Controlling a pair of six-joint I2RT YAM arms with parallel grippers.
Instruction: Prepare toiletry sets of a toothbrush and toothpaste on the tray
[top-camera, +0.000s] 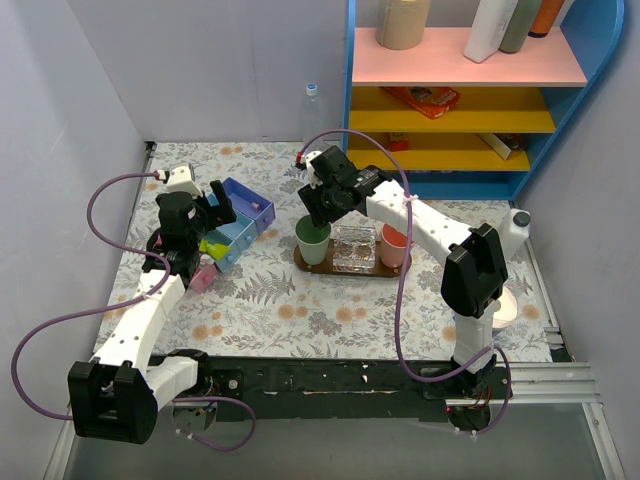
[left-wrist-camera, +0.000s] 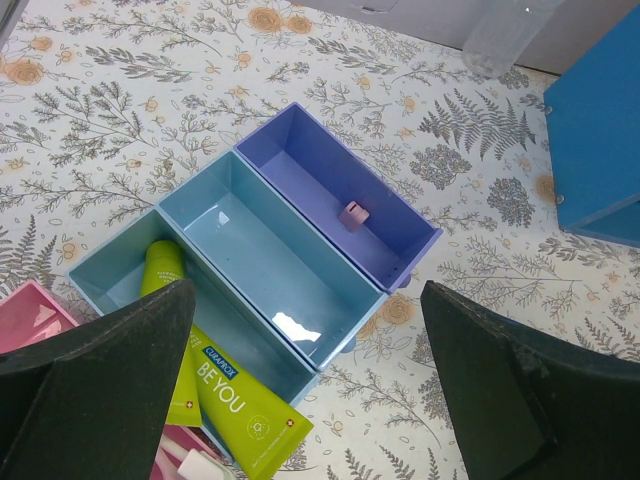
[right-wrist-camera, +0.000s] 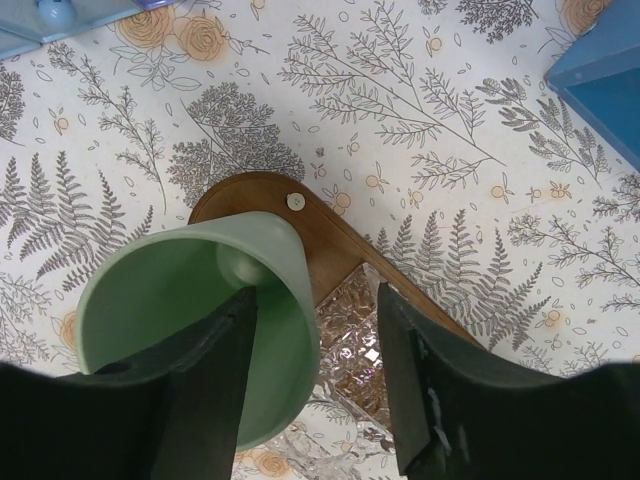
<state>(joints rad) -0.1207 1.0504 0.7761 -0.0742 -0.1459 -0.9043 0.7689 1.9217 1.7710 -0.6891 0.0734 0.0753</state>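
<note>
Lime-green toothpaste tube (left-wrist-camera: 215, 385) lies in the near blue bin of the organiser (left-wrist-camera: 300, 200) below the spread left gripper (left-wrist-camera: 308, 300), brown tray (right-wrist-camera: 330, 240) well apart, right gripper (right-wrist-camera: 315, 300) spread astride the green cup (right-wrist-camera: 170, 300) rim; I'd centre left over mid-tube before closing.

The top camera looks steeply down from above and behind the arm bases (top-camera: 112, 397) over the whole table (top-camera: 300, 312). The left wrist camera faces down, close over the organiser (left-wrist-camera: 290, 250); the right, closer, over the green cup (right-wrist-camera: 180, 310) and tray (right-wrist-camera: 325, 235), all shared with the top view.
</note>
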